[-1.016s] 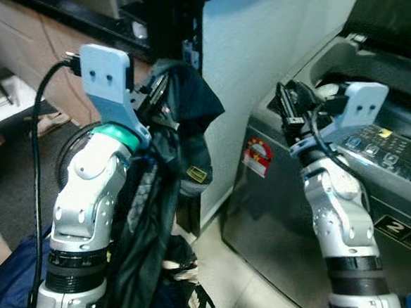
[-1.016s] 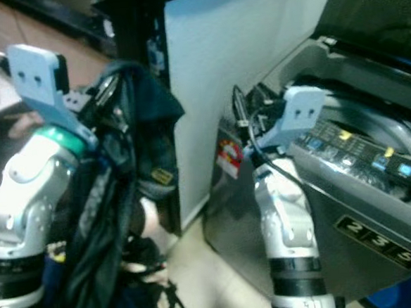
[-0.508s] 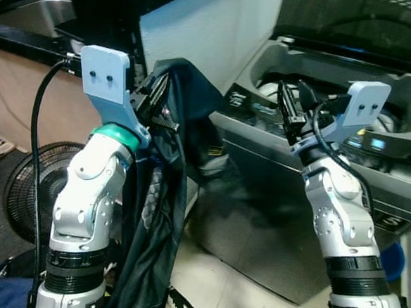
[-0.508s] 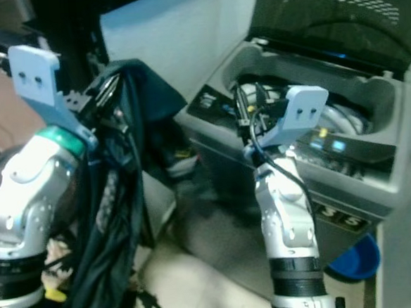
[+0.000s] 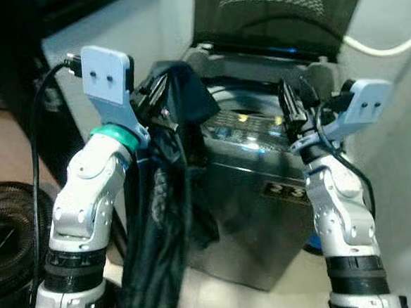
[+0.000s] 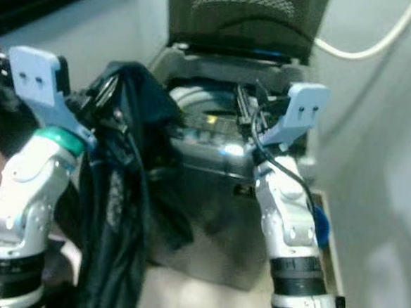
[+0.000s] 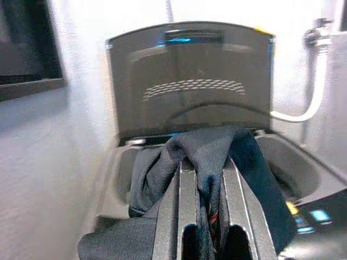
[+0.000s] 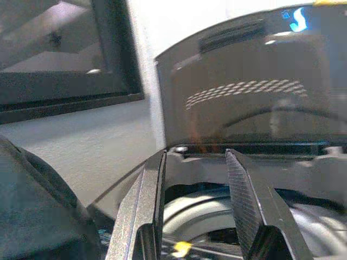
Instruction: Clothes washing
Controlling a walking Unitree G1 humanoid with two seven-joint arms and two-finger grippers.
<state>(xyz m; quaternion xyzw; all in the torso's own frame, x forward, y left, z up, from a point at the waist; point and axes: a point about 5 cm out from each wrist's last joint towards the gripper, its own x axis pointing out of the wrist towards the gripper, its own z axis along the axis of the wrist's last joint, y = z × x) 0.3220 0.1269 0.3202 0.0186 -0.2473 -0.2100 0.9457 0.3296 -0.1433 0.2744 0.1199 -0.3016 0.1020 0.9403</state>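
A dark garment [image 5: 158,235] is bunched in my left gripper [image 5: 161,104], which is shut on it, and it hangs in long folds down past my left arm. In the left wrist view the cloth [image 7: 255,162] is pinched between the two fingers [image 7: 179,211]. Straight ahead stands a grey top-loading washing machine [image 5: 258,207] with its lid [image 5: 273,8] raised and the drum open. My left gripper holds the garment at the machine's near left corner. My right gripper [image 5: 294,105] is open and holds nothing, raised over the control panel [image 5: 250,133]. Its fingers [image 8: 149,206] frame the drum opening.
A black floor fan [image 5: 3,231] stands low on the left. A white hose [image 5: 388,42] runs along the wall at the upper right. White walls close in beside and behind the machine. Something blue [image 5: 312,244] sits low by the machine's right side.
The whole view has swung round, so the washer has come from the right to straight ahead. Both arms keep their pose, and the garment stays in the left gripper.
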